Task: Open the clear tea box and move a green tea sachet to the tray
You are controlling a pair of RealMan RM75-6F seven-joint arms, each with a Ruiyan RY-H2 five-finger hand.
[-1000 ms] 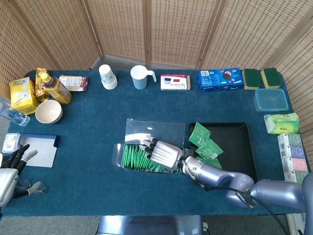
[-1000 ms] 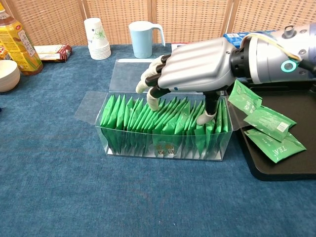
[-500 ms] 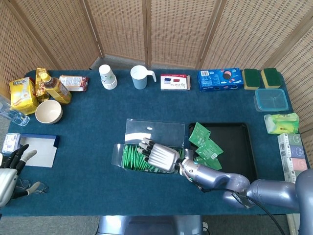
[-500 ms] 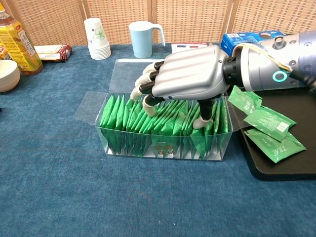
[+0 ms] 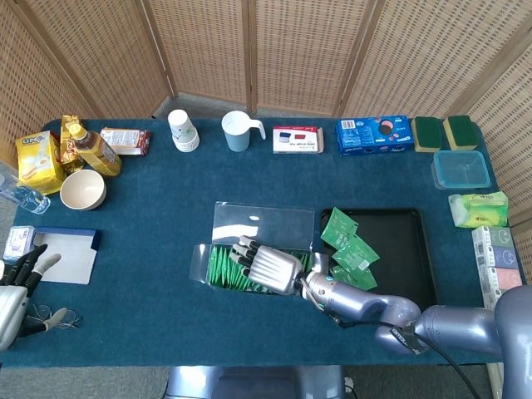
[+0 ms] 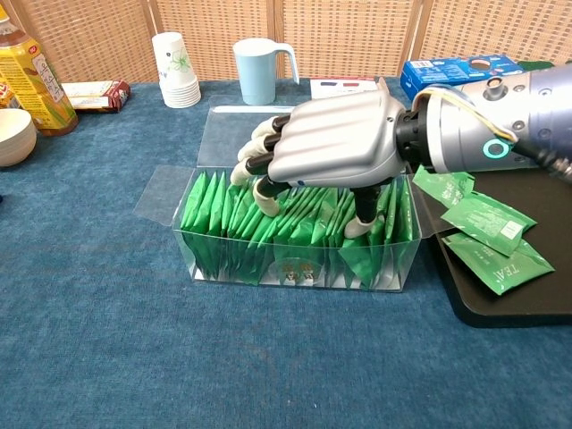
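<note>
The clear tea box [image 6: 295, 264] stands open at the table's middle, its lid [image 5: 262, 223] folded back flat, packed with a row of upright green sachets [image 6: 222, 213]. My right hand [image 6: 332, 147] hovers low over the box, palm down; its fingertips [image 6: 265, 189] and thumb dip between the sachets, set well apart with several packets between them. No sachet is lifted. In the head view the right hand [image 5: 268, 268] covers the box's right half. The black tray [image 5: 405, 249] lies just right of the box with three green sachets [image 6: 487, 225] on it. My left hand [image 5: 15, 293] rests at the near left edge, fingers apart, holding nothing.
Along the far edge stand a paper cup stack [image 5: 183, 130], a blue mug [image 5: 238, 131], small boxes [image 5: 373, 135] and sponges. A bowl [image 5: 83, 189], a bottle and snack packs sit far left. A teal container [image 5: 460, 169] and packets line the right side.
My right hand has shifted slightly left and sunk lower, its fingers and thumb pushing deeper into the row of sachets. The left hand has stayed put.
</note>
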